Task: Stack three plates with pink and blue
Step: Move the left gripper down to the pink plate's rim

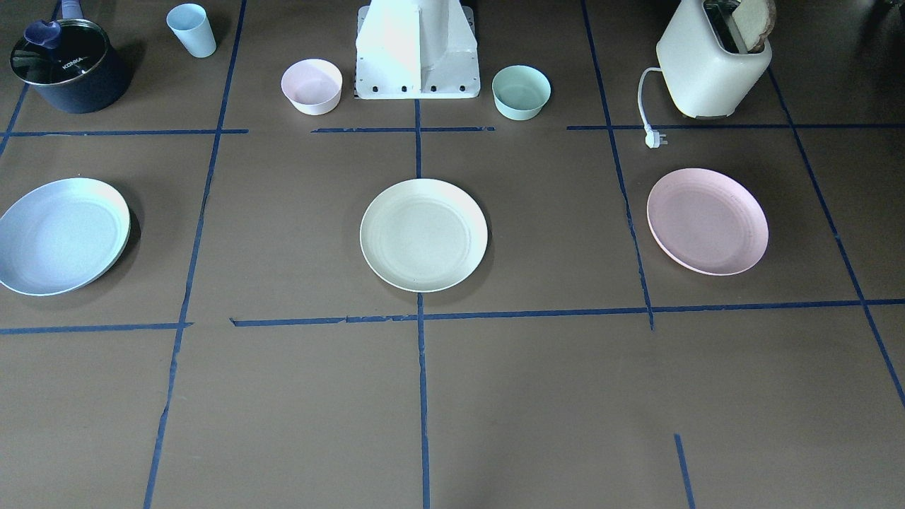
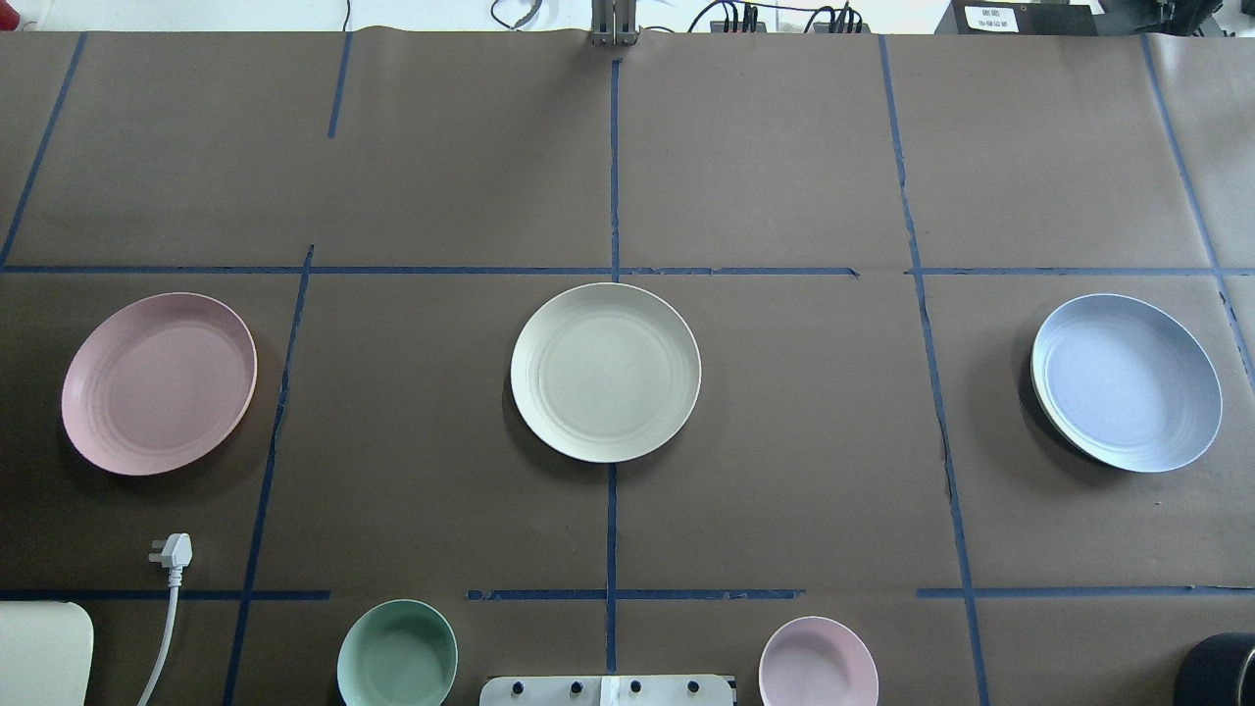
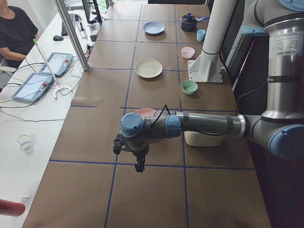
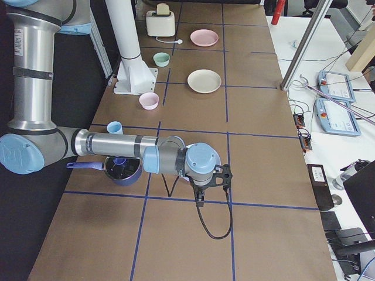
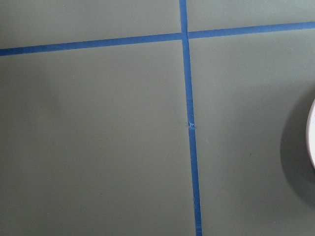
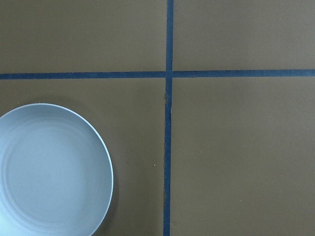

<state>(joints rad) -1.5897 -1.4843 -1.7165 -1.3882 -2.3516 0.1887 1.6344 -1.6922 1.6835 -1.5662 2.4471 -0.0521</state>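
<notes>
Three plates lie apart in a row across the table's middle. The cream plate (image 2: 605, 372) is in the centre, the pale pink plate (image 2: 159, 382) on my left, the light blue plate (image 2: 1126, 381) on my right. My left gripper (image 3: 137, 164) hangs over bare table just past the pink plate and shows only in the exterior left view. My right gripper (image 4: 199, 199) hangs just past the blue plate and shows only in the exterior right view. Both are open. The right wrist view shows the blue plate (image 6: 49, 172) at lower left.
A small pink bowl (image 2: 818, 663) and a mint-green bowl (image 2: 397, 654) flank the robot's base (image 1: 417, 53). A toaster (image 1: 714, 60) with its loose plug (image 2: 173, 551) stands behind the pink plate. A dark pot (image 1: 67, 67) and a blue cup (image 1: 191, 30) stand behind the blue plate.
</notes>
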